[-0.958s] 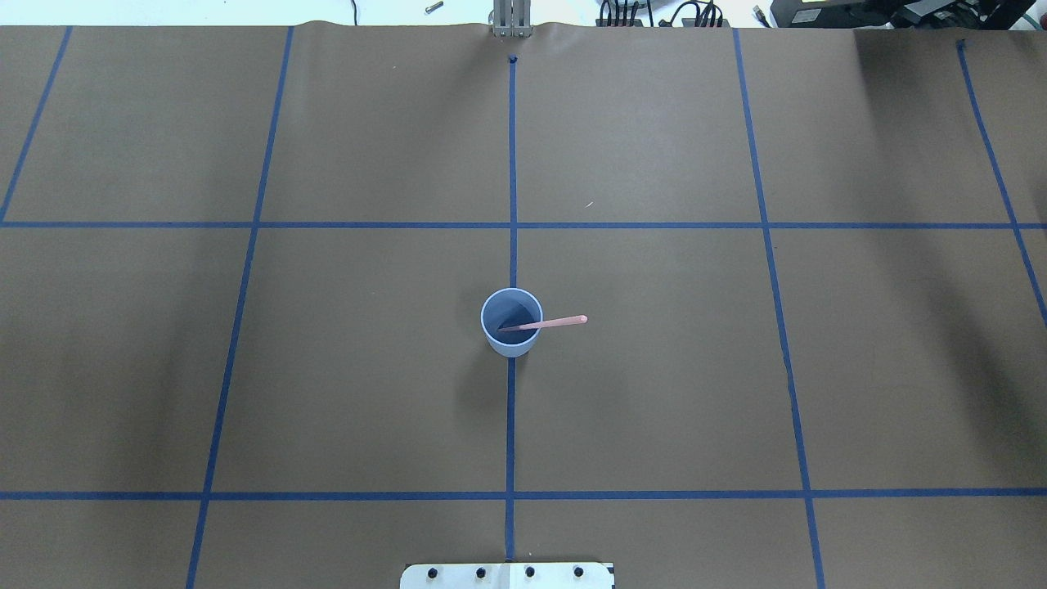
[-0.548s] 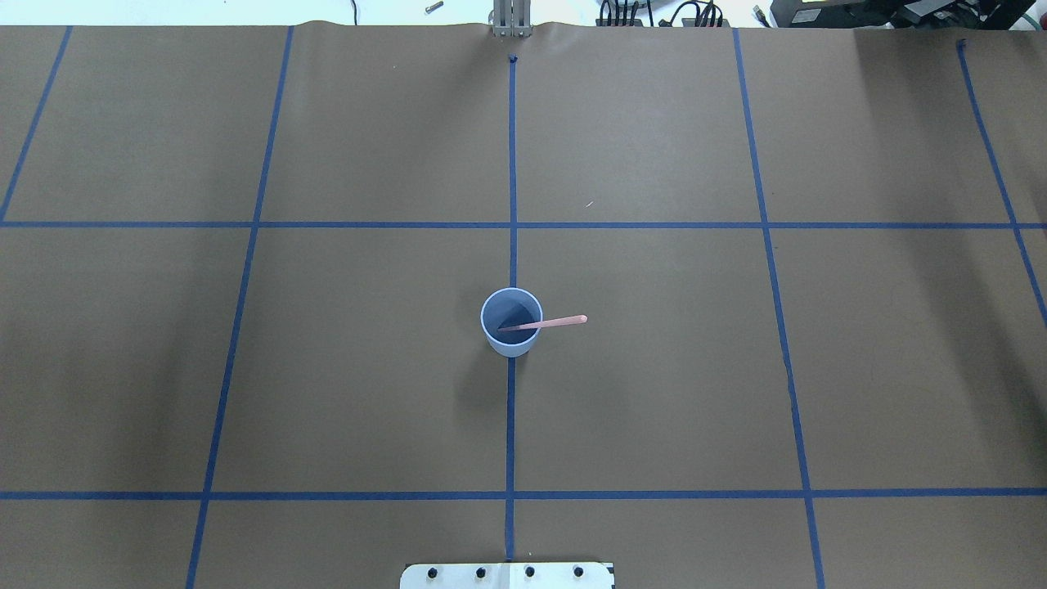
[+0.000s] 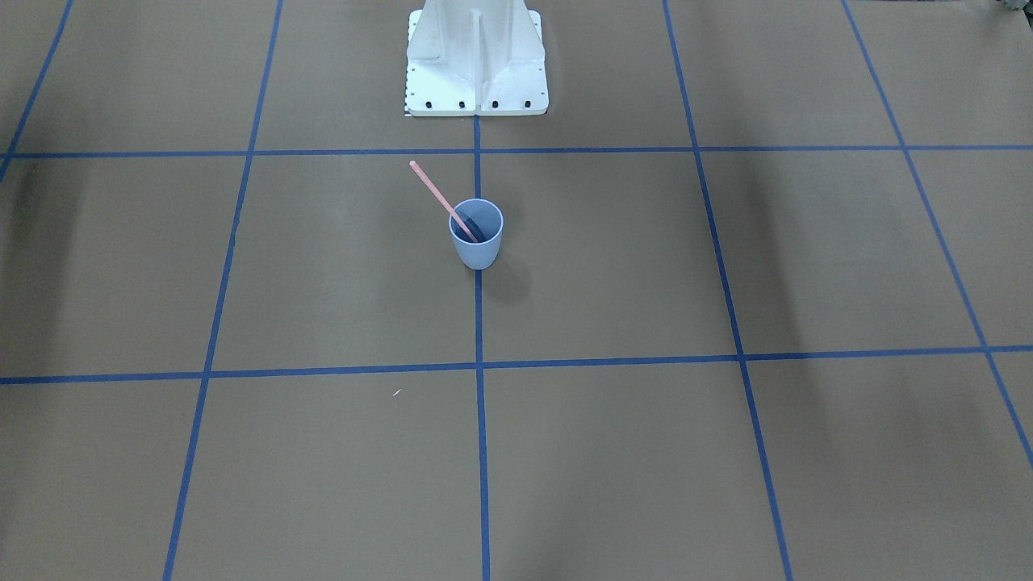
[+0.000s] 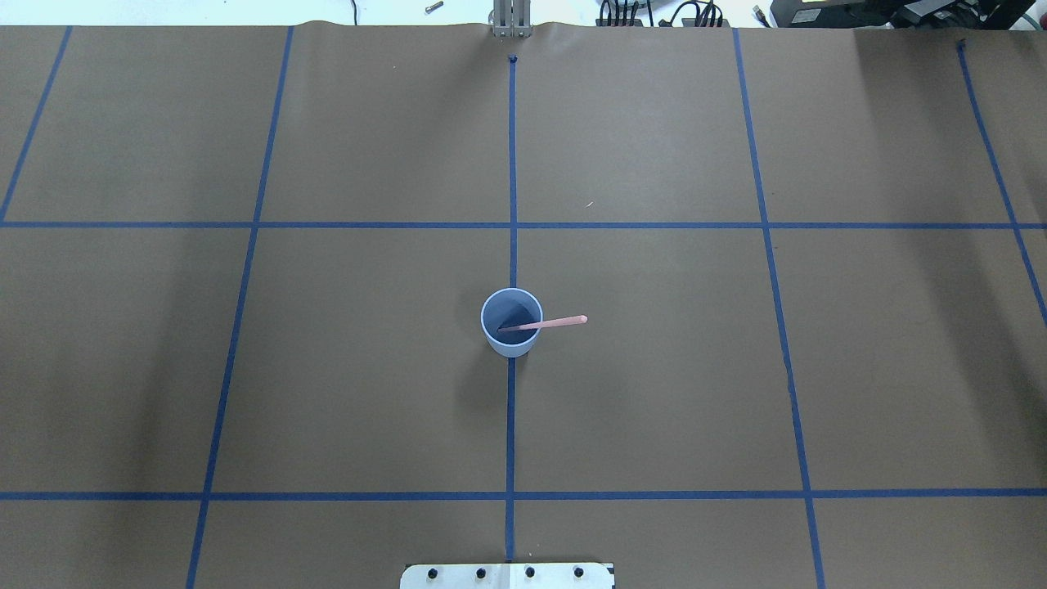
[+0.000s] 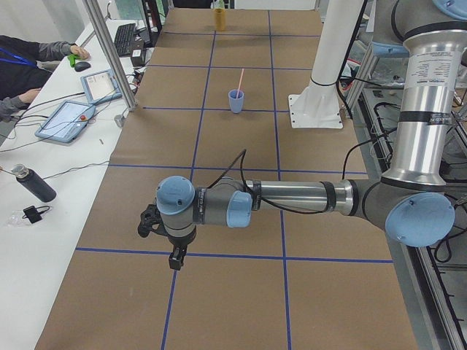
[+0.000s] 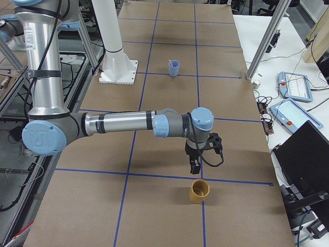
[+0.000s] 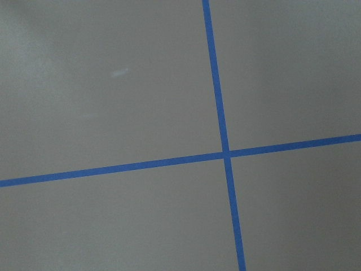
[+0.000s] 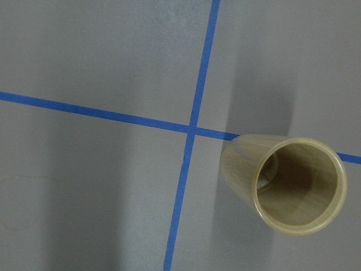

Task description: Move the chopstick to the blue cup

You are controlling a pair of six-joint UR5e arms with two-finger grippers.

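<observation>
Chopstick (image 4: pixel 556 322) leans in the blue cup (image 4: pixel 511 350). Left gripper (image 5: pixel 176 262) and right gripper (image 6: pixel 195 169) point down, reached out low; I cannot tell whether they are open or shut.

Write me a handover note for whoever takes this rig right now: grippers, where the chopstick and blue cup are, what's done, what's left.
Left gripper: hangs over the table toward the robot's left end; open or shut cannot be told.
Right gripper: hangs near an empty tan cup toward the right end; open or shut cannot be told.
Blue cup: upright on the centre tape line.
Chopstick: lower end inside the cup, leaning on its rim toward the robot's right, nothing gripping it.
Done: the transfer looks complete.
Left: nothing apparent.
</observation>
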